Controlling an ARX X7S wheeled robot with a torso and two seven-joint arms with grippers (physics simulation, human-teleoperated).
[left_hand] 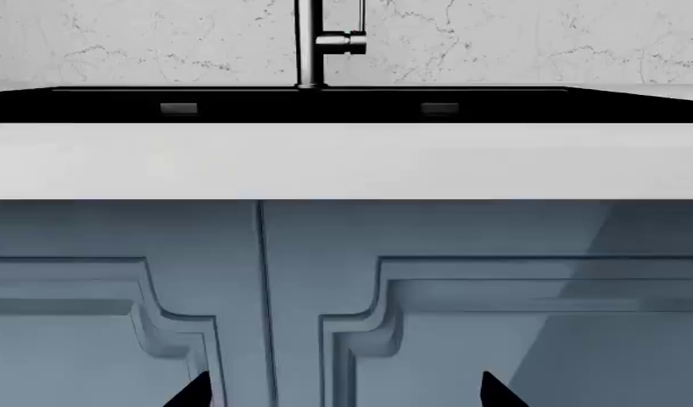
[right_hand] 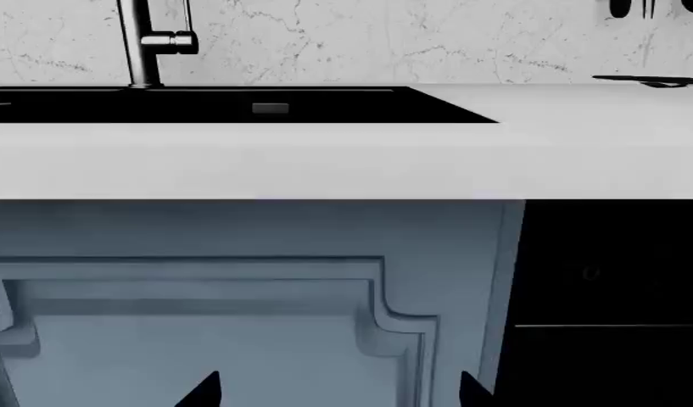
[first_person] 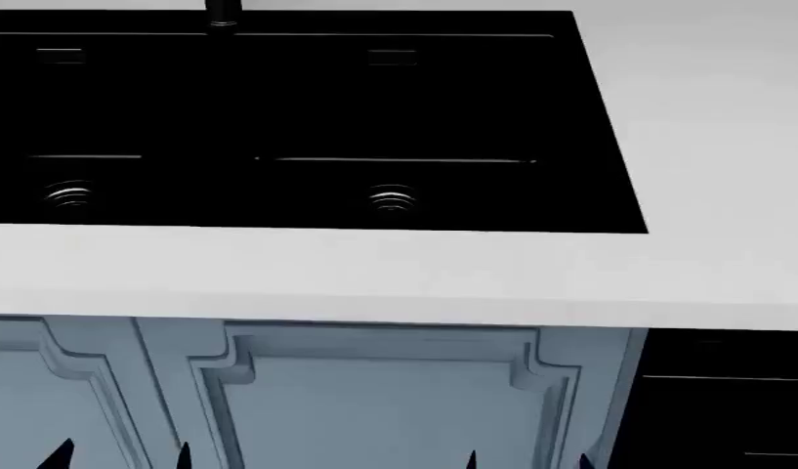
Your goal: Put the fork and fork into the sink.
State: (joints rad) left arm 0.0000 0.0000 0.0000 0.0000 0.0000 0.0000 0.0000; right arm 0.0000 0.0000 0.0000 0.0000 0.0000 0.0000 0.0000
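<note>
Both grippers hang low before the cabinet, fingers spread wide and empty, so raise the right gripper [right_hand: 340, 392] toward a dark fork [right_hand: 651, 80] lying far right on the desk [right_hand: 346, 161], beyond the sink [first_person: 308, 107].

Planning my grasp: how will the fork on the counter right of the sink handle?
The fork looks thin and flat on the counter, so probably light, stiff, hard to get under. May slide on that smooth top.
</note>
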